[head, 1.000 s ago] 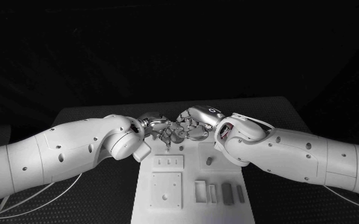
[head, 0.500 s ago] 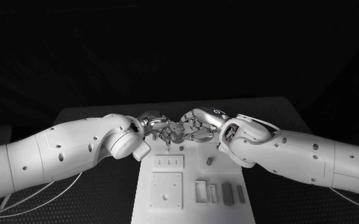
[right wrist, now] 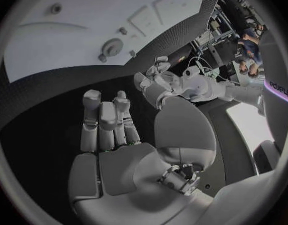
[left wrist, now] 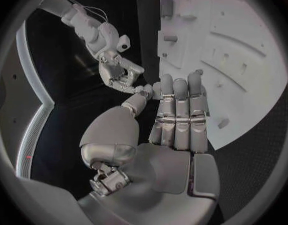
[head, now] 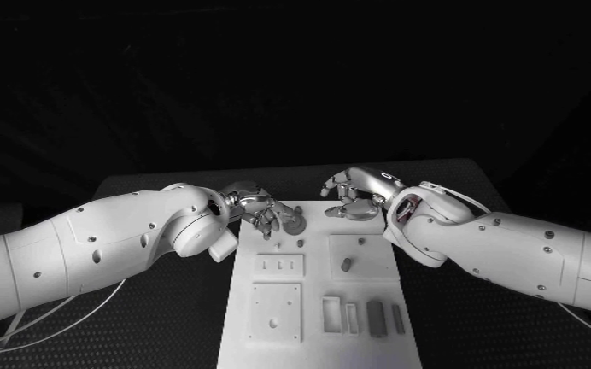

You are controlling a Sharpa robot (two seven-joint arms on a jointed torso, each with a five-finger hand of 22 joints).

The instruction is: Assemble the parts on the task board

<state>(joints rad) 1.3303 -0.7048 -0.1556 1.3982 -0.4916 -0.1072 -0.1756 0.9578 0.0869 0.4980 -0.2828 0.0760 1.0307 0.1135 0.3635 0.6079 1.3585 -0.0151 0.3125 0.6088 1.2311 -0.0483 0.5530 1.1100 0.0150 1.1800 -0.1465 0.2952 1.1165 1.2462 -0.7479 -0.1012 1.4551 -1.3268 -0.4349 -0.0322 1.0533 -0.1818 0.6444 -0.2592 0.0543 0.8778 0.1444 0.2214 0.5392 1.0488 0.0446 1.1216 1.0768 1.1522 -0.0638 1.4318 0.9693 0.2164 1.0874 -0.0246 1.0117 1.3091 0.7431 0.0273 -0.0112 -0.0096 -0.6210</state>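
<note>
Head view: the white task board (head: 318, 301) lies lengthwise in the middle of the black desk (head: 148, 190), and both hands sit over its far end, apart from each other. The left hand (head: 269, 215) hangs at the board's far left corner with its fingers (head: 286, 224) curled and nothing between them; the left wrist view (left wrist: 175, 117) confirms that the palm is bare. The right hand (head: 357, 194) hovers over the far right corner, fingers loosely curled but parted, also holding nothing, as the right wrist view (right wrist: 109, 130) shows. Small grey parts rest on the board: a short peg (head: 348, 262) stands in the right-hand plate near the middle, and several upright blocks (head: 373, 319) stand in a row near the near edge
</note>
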